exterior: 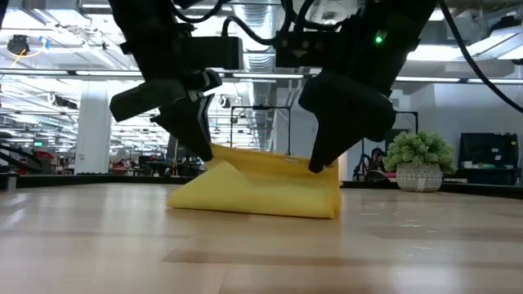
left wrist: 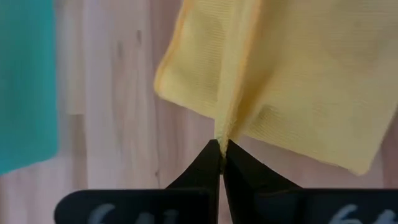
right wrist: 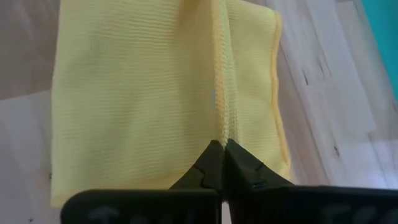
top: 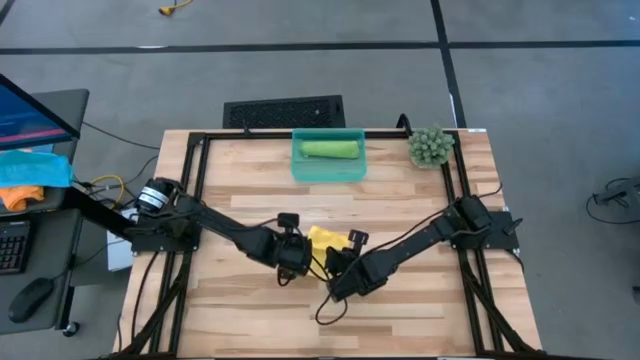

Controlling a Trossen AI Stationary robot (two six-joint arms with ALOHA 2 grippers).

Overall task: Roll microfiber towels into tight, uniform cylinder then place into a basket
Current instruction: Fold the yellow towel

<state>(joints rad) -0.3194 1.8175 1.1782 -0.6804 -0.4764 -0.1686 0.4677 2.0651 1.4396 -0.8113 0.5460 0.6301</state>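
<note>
While the yellow towel sits near the middle of the table, both grippers have it pinched, and its pinched edge is lifted off the wood in a shallow tent. No readable writing anywhere on cloth, bin or arms. The left gripper is clamped tight on a bunched fold at one end; the right gripper is squeezed shut on a ridge of fabric at the other. From the low camera the cloth's long side runs across the table between the two. Both arms reach in low from the table's side edges, elbows bent, wrists angled down, meeting just in front of centre. At the far edge, the teal basket holds the green towel, already rolled, lying lengthwise along the bin. A small potted plant stands just beside it at the far right corner.
</note>
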